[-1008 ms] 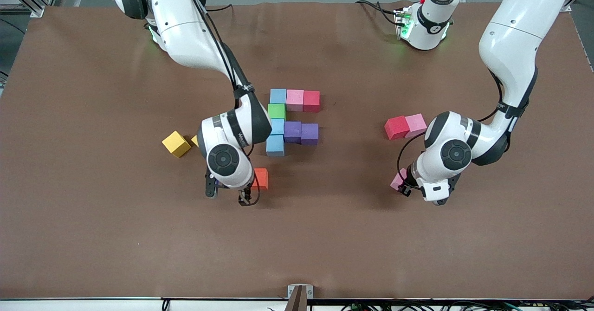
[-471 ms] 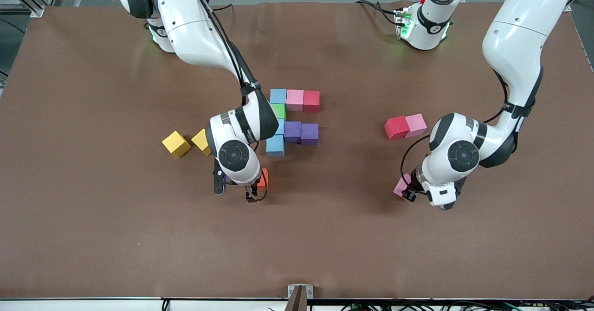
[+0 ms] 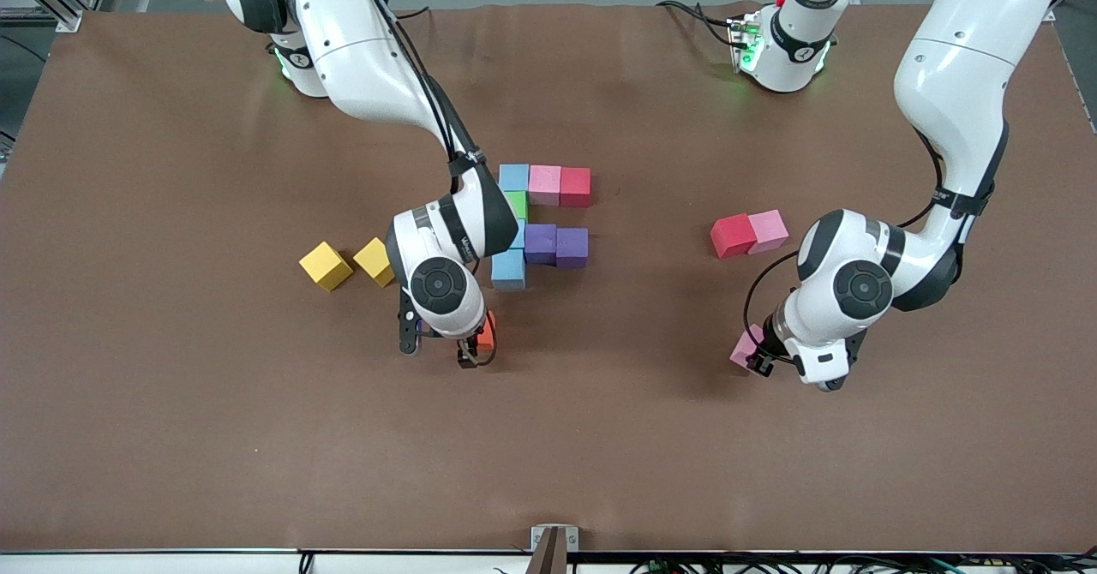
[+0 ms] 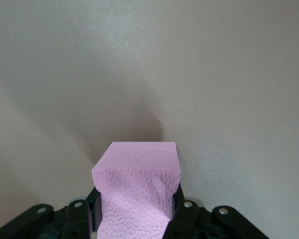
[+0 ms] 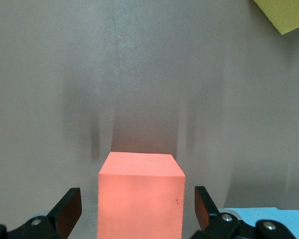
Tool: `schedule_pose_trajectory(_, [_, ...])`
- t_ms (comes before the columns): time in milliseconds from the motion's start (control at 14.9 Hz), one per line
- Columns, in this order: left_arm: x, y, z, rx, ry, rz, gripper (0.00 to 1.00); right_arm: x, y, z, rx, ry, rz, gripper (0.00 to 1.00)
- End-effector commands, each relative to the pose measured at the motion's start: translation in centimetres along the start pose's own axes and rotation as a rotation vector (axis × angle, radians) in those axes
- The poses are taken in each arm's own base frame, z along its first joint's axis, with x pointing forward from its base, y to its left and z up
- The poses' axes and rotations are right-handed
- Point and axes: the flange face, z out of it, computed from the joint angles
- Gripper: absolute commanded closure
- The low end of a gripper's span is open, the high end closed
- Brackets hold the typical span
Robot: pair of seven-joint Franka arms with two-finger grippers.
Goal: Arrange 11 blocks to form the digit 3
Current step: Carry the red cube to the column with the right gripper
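Down near the middle of the surface [image 3: 171, 437], the right hand [image 5: 137, 206] stands with its fingers [image 5: 70, 206] spread wide on either side of the orange block [image 3: 487, 331] — a gap shows on both flanks, nothing pinched. That block sits apart from the unfinished figure of touching cubes [image 3: 542, 224], nearer the front camera than it. The two yellow cubes [image 3: 347, 263] lie beside the right arm, toward its end of the surface.

Toward the left arm's end, the left hand [image 4: 135, 214] is clamped on a pink block [image 3: 744, 347], squeezing the foam so its sides bow inward. A red block [image 3: 731, 236] and another pink block [image 3: 768, 230] sit touching each other, farther from the front camera than the left hand. Bare brown surface runs wide along the camera-side edge — ample room around both hands.
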Motion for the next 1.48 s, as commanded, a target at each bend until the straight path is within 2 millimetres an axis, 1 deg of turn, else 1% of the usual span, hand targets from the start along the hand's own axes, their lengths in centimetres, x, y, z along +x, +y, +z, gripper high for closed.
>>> schedule_pose_trajectory(0, [0.2, 0.2, -0.6, 0.000, -0.009, -0.014, 0.68, 0.1, 0.4, 0.1, 0.001, -0.005, 0.017, 0.00])
schedule_pose_trajectory(67, [0.3, 0.3, -0.7, -0.002, -0.008, -0.016, 0.68, 0.0, 0.4, 0.1, 0.001, -0.007, 0.016, 0.02])
schedule_pose_trajectory(269, [0.3, 0.3, -0.8, -0.003, -0.007, -0.016, 0.68, 0.2, 0.1, 0.0, 0.022, -0.016, 0.019, 0.20])
schedule_pose_trajectory(336, [0.3, 0.3, -0.8, -0.002, -0.007, -0.018, 0.68, 0.3, -0.1, -0.1, 0.032, -0.021, 0.022, 0.32])
schedule_pose_trajectory(471, [0.3, 0.3, -0.9, -0.002, -0.006, -0.018, 0.68, 0.5, -0.3, -0.2, 0.036, -0.025, 0.014, 0.69])
schedule_pose_trajectory(538, [0.3, 0.2, -0.9, 0.001, -0.007, -0.018, 0.68, 0.4, -0.3, -0.3, 0.038, -0.027, 0.010, 0.84])
schedule_pose_trajectory(605, [0.3, 0.2, -0.9, 0.005, -0.007, -0.018, 0.68, 0.6, -0.4, -0.5, 0.039, -0.029, 0.008, 0.96])
schedule_pose_trajectory(807, [0.2, 0.1, -0.8, 0.009, -0.008, -0.019, 0.68, -0.1, 0.0, -1.2, 0.046, -0.037, -0.146, 0.96])
schedule_pose_trajectory(1008, [0.1, 0.2, -0.8, 0.009, -0.008, -0.017, 0.68, -0.3, 0.1, -1.3, 0.048, -0.033, -0.320, 0.97])
schedule_pose_trajectory(1210, [0.2, 0.2, -0.7, 0.009, -0.009, -0.016, 0.68, -0.5, 0.3, -1.4, 0.048, -0.027, -0.570, 0.97])
schedule_pose_trajectory(1412, [0.2, 0.2, -0.6, 0.010, -0.010, -0.015, 0.68, -0.5, 0.3, -1.4, 0.048, -0.017, -0.777, 0.97])
